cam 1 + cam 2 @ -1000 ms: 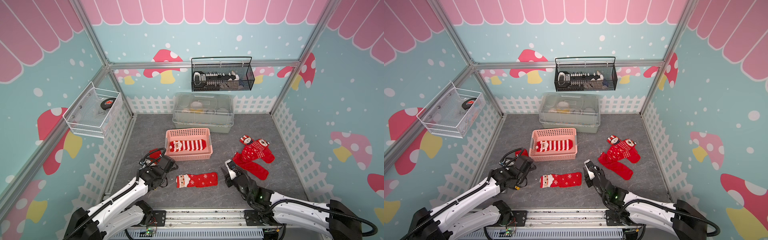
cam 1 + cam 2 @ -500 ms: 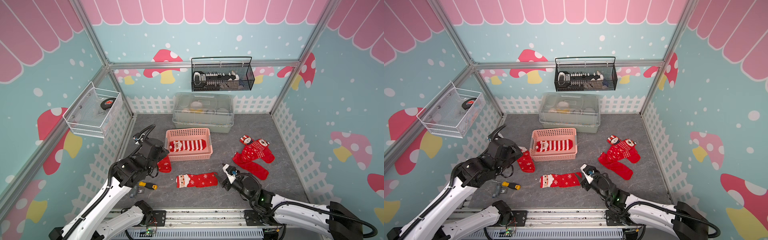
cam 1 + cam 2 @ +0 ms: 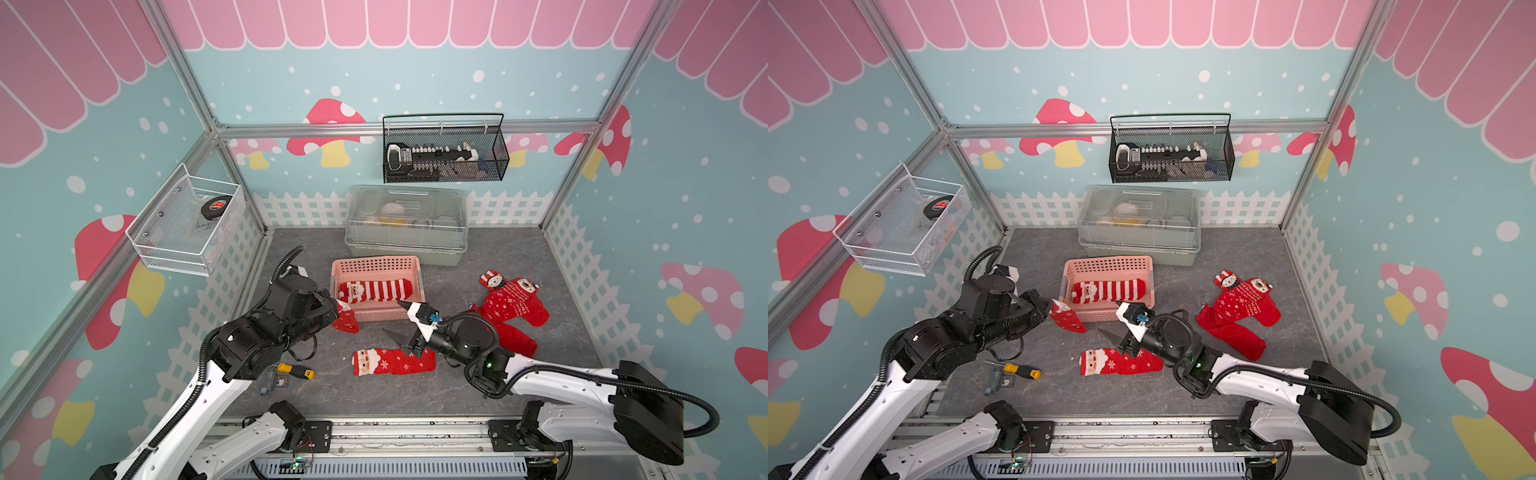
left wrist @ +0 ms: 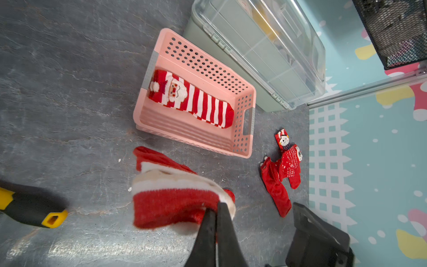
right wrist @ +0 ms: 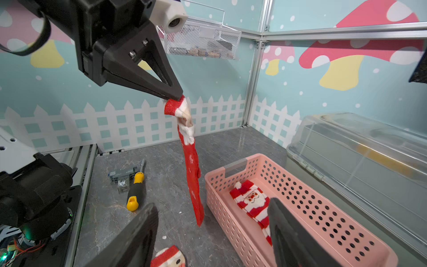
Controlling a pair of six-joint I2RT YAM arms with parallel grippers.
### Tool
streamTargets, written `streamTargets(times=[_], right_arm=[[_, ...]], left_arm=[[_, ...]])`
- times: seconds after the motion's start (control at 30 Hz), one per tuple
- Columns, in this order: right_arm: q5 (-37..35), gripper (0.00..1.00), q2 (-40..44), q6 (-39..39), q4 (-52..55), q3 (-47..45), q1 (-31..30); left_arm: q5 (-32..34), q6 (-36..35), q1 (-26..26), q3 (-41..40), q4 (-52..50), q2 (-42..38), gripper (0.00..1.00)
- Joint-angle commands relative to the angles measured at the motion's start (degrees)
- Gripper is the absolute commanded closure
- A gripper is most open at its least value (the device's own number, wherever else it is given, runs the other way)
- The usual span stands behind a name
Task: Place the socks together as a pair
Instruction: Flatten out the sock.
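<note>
The left gripper (image 5: 175, 98) is pinched tight on the cuff of a snowflake sock (image 5: 191, 166), which hangs limp just beside the pink basket (image 3: 374, 262). The matching sock (image 3: 395, 361) lies flat on the tabletop (image 3: 457, 395), and the right gripper (image 3: 392, 318) hovers over its toe, spread wide and empty. This is light, floppy cloth. It is best pinched at the thick cuff and will likely fold on landing.
</note>
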State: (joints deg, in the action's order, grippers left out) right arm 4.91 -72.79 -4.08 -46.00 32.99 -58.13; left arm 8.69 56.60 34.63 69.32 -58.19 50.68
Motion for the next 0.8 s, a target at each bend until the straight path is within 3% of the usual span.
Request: streamTargets(times=[0.0,0.3,0.57,0.67,0.77], right_arm=[[4.0,0.26,-5.0,-0.2,-5.7,3.6,-0.2],[5.0,0.27,-15.5,-3.2,-8.5,11.4,-1.2],[3.0,0.37,-20.3,-4.7,-7.8,16.5,-1.4],[3.9,0.45,-21.0,-4.7,-7.7,17.7,-1.7],[3.9,0.69,-20.7,-4.7,-7.6,17.8,-1.8]], left_arm=[[-3.0,0.8,0.2,0.7,0.6,-2.0,1.0],[-8.5,2.0,0.8,-1.0,3.8,-2.3,1.0],[-9.2,1.9,1.0,-1.8,4.9,-1.6,1.0],[-9.8,1.9,1.0,-2.1,5.7,-1.1,1.0],[-10.1,1.1,1.1,-1.6,6.0,-0.7,1.0]])
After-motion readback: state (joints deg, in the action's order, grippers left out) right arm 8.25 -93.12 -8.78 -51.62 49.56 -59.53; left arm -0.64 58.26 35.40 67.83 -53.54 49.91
